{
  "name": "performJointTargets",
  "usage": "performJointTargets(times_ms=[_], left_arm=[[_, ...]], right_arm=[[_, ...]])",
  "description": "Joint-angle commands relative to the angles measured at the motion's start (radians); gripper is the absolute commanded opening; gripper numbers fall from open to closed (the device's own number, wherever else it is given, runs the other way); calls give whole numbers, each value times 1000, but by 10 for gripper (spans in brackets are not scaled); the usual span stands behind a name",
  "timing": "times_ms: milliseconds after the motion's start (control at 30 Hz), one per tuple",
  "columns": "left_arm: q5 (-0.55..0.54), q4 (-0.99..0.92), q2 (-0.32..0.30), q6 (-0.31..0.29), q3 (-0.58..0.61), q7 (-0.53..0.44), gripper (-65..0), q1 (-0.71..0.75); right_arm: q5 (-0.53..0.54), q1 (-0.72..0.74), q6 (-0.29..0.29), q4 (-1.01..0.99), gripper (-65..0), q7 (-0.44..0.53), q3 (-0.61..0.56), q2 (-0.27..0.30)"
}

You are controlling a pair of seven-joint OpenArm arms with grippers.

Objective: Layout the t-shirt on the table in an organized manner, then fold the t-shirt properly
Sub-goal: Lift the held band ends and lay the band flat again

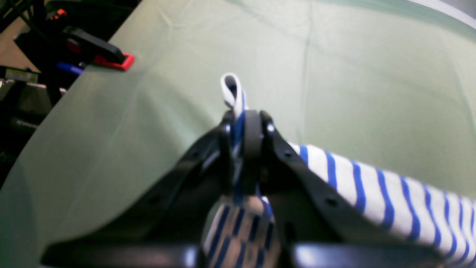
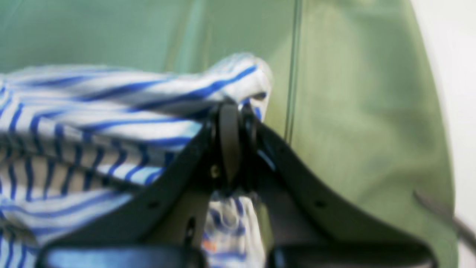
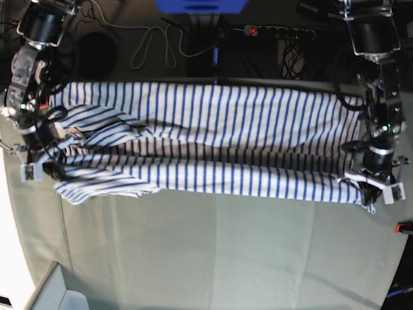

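T-shirt (image 3: 213, 139): white with thin blue stripes, stretched sideways as a long band across the far half of the worktop (image 3: 213, 252). In the base view the stripes run vertically along the band. The far edge lies near the worktop's far edge. The near edge is held taut between the two arms. Cloth is bunched and folded over at the shirt's end under the right arm, with a loose flap trailing toward the near side; the end under the left arm is smoother.

Left pincer (image 1: 241, 123): clenched on the t-shirt. A narrow fold of striped cloth is pinched between the closed jaws, and a small white loop of fabric pokes out past the tips. The rest of the shirt runs off to one side of this pincer, raised above the worktop. In the base view this pincer (image 3: 373, 187) sits at the shirt's near corner.

Right pincer (image 2: 232, 123): clenched on the t-shirt, jaws pressed together on a bunched edge; gathered striped cloth spills to one side and below. In the base view it (image 3: 46, 169) sits at the shirt's opposite near corner.

Worktop: pale grey-green creased cloth, bare on the near side of the shirt. A red clamp (image 1: 115, 61) grips its edge beyond the left pincer.
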Motion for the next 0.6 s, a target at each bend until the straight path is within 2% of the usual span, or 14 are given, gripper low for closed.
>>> performJointTargets(times_ms=[0,167,300,433,567], left_arm=[[-4,27,-11,5,-7,-25,-650,4],[-4,62,29,5,-65,-25,-650,74],[-4,73,72,5,-123,-23,-650,102],[-4,71,76,5,-133,-22,-650,116],[-4,71,76,5,-133,-22,-650,119]], right_arm=[[37,2,4,18,-650,30,6,19],[87,-60,4,19,-650,36,6,22],[85,-122,4,18,-650,129,3,17],[83,-159,4,15,-650,175,3,16],[82,-178,4,-4,-650,174,4,20]])
